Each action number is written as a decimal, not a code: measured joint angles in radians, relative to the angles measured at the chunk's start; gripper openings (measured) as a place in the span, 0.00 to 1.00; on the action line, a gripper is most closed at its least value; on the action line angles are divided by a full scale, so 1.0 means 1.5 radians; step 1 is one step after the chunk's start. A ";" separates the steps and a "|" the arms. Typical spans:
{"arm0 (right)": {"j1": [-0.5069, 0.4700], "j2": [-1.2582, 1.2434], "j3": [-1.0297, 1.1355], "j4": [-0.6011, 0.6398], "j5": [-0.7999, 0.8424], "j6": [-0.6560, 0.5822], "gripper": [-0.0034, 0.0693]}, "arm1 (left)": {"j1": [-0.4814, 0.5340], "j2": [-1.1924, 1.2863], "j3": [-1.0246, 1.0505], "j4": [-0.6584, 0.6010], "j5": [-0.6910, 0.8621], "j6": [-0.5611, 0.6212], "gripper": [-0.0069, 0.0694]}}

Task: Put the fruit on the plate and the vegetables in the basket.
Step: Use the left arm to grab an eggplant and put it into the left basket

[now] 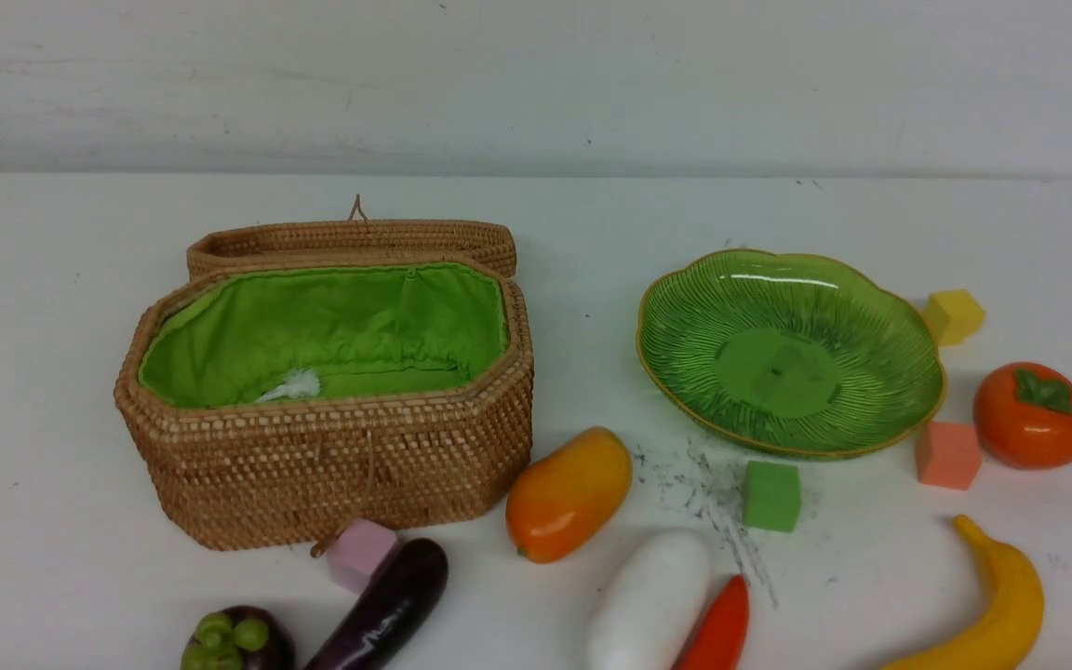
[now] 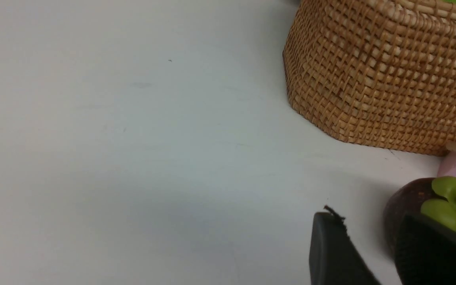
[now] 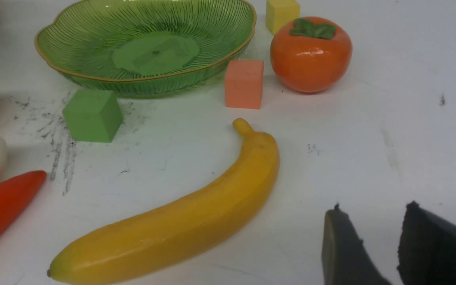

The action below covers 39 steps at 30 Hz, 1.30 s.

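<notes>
The open basket (image 1: pixel 331 456) with its green lining stands at the left, the empty green plate (image 1: pixel 685 321) at the right. In front lie the mango (image 1: pixel 569 493), radish (image 1: pixel 648 605), carrot (image 1: pixel 717 633), eggplant (image 1: pixel 387 605), mangosteen (image 1: pixel 238 642), banana (image 1: pixel 992 614) and persimmon (image 1: pixel 1029 419). Neither gripper shows in the front view. My left gripper (image 2: pixel 370 223) is open over bare table, with the mangosteen (image 2: pixel 410 202) just beyond one finger and the basket (image 2: pixel 386 79) farther off. My right gripper (image 3: pixel 374 215) is open and empty, beside the banana (image 3: pixel 196 213).
Small cubes are scattered about: pink (image 1: pixel 361 554) against the basket's front, green (image 1: pixel 770 496) and salmon (image 1: pixel 947 454) before the plate, yellow (image 1: pixel 953 316) behind it. The basket's lid (image 1: pixel 350 242) lies folded back behind it. Dark scuff marks (image 1: pixel 703 484) streak the table.
</notes>
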 joint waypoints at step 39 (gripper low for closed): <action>0.000 0.000 0.000 0.000 0.000 0.000 0.38 | 0.000 0.000 0.000 0.000 -0.101 0.000 0.40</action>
